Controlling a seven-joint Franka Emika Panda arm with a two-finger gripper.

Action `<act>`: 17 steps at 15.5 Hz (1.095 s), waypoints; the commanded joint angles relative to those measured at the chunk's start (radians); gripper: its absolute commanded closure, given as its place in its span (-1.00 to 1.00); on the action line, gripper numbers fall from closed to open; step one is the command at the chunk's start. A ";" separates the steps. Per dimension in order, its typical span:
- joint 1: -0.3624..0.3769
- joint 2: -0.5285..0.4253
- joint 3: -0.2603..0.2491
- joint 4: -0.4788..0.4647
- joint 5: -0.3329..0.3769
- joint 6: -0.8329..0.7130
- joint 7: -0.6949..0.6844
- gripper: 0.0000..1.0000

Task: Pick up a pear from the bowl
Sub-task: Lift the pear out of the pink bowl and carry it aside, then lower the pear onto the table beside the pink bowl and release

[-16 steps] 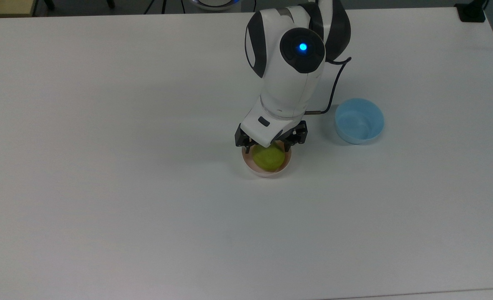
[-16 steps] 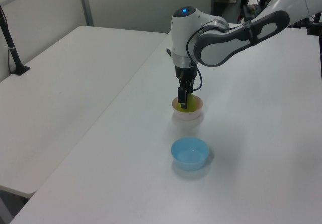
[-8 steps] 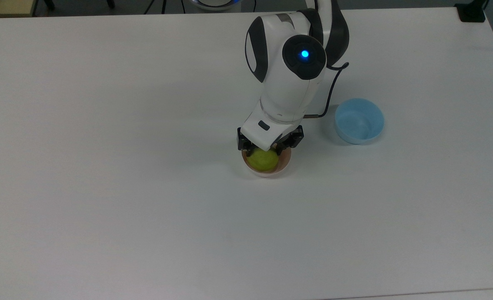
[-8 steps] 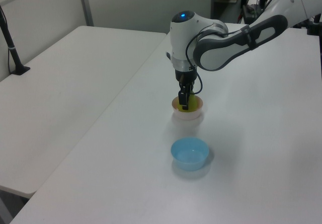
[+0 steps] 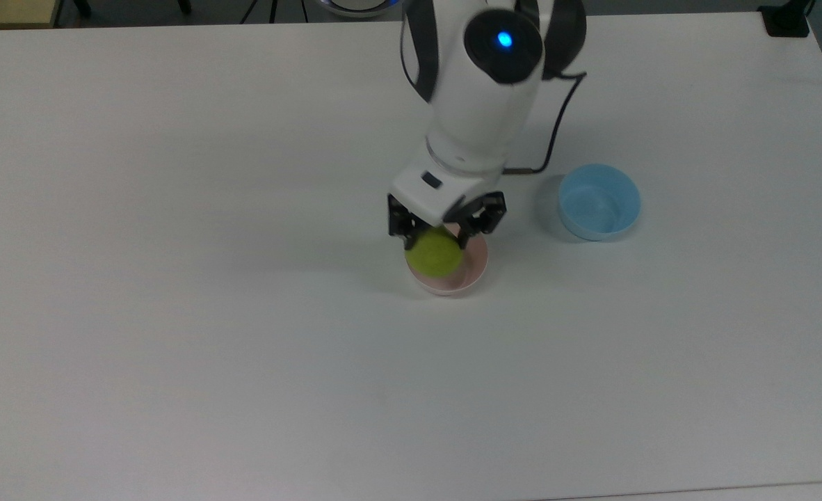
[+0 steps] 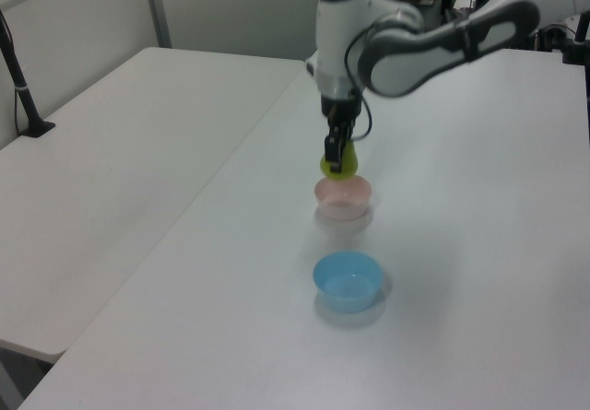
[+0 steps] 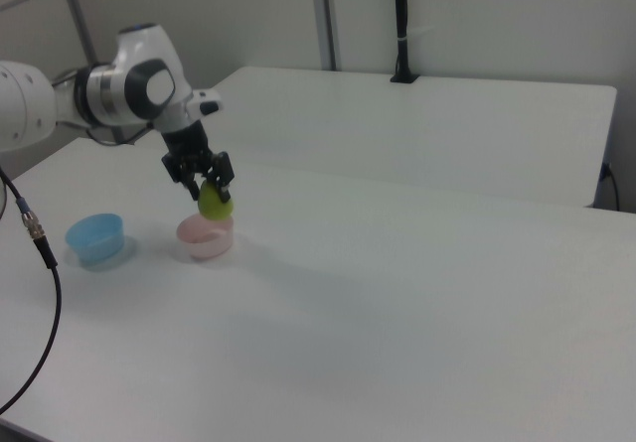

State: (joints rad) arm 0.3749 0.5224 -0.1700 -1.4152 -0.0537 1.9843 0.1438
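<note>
Left view tells me my gripper (image 6: 337, 158), clamped on the pear (image 6: 334, 165), has just lifted it clear of the bowl (image 6: 342, 197), so the pick looks done

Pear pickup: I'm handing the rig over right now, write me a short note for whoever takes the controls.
Gripper: shut on the pear, holding it by its upper part.
Pear: lifted clear of the pink bowl; the left view and the right view show it hanging just above the rim, not touching.
Pink bowl: sitting on the white table, nothing else seen in it.
Blue bowl: apart, on the top view's right, not involved.
Done: grasp and lift out of the bowl.
Left: probably carrying it away from the bowl, setting it down on the table and opening the gripper.
</note>
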 commanded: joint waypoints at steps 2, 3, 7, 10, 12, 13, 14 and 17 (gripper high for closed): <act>-0.095 -0.120 0.004 -0.073 0.002 -0.056 -0.055 0.72; -0.128 -0.122 0.006 -0.079 0.000 -0.056 -0.073 0.72; -0.235 -0.105 0.004 -0.079 -0.006 -0.053 -0.151 0.71; -0.258 -0.053 0.004 -0.079 -0.017 -0.036 -0.159 0.67; -0.257 -0.019 0.003 -0.079 -0.029 -0.018 -0.159 0.64; -0.254 -0.006 0.003 -0.079 -0.034 -0.018 -0.159 0.60; -0.252 0.005 0.003 -0.079 -0.034 -0.018 -0.159 0.56; -0.251 0.027 0.000 -0.079 -0.035 -0.006 -0.156 0.30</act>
State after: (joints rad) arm 0.1155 0.5457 -0.1656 -1.4853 -0.0691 1.9503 -0.0054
